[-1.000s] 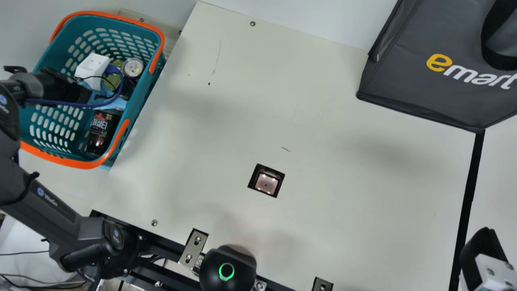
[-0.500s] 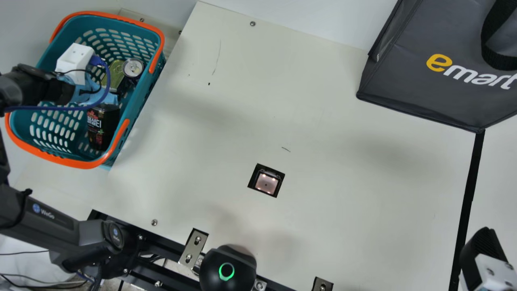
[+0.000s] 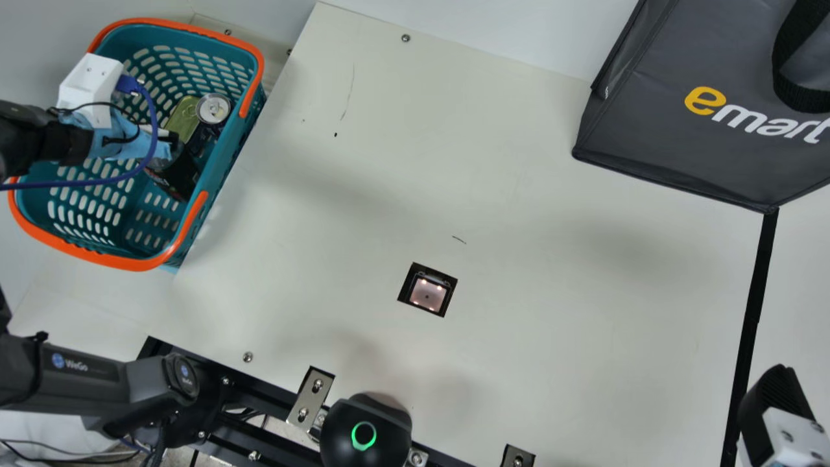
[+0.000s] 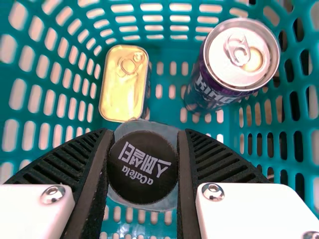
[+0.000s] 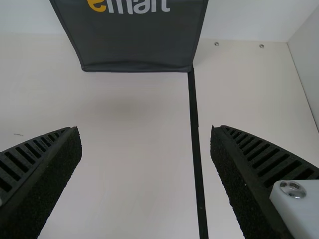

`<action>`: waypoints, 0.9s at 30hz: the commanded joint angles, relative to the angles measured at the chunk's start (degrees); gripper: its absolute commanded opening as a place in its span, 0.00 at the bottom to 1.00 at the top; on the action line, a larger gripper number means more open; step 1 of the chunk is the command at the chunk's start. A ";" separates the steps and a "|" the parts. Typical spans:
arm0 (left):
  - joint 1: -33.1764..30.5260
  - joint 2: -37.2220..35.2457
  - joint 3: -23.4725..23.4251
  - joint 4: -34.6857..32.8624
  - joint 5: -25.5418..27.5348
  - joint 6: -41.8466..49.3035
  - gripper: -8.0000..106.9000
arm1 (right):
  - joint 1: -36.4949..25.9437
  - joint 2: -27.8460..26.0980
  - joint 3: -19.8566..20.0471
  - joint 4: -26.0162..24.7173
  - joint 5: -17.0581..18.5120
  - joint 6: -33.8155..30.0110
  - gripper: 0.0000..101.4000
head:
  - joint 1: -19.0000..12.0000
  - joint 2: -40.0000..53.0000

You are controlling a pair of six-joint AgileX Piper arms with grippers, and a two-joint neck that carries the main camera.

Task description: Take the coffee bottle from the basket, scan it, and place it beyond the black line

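Steadily up, without a swing

The coffee bottle (image 3: 176,176) is inside the basket (image 3: 107,259), its black cap (image 4: 143,167) clasped firmly in the left gripper (image 4: 144,133). So small a hold may let it sway: lift slowly and vertically, clear of the can (image 4: 219,74), before turning toward the scanner (image 3: 428,295). The right gripper (image 5: 144,132), spread wide, is near the black line (image 5: 196,144).

Basket (image 3: 245,144) is smooth plastic, kinda glossy. Inside it, the drink can (image 4: 243,52) and pull-tab tin (image 4: 119,92) are shiny metal, coffee bottle cap (image 4: 143,169) looks matt plastic. Well apart from the basket, the shopping bag's (image 3: 648,123) matt cloth.
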 commanded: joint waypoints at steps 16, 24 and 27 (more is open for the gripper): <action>0.78 -8.87 -4.58 2.31 7.92 -5.48 0.16 | 0.00 0.00 0.00 0.00 0.00 0.00 0.90 | -1.48 0.14; 0.80 -12.13 -8.86 3.30 12.54 -9.23 0.16 | 0.00 0.00 0.00 0.00 0.00 0.00 0.90 | -1.48 0.14; 0.59 -13.29 -10.39 3.56 14.16 -10.63 0.16 | 0.00 0.00 0.00 0.00 0.00 0.00 0.90 | -1.48 0.14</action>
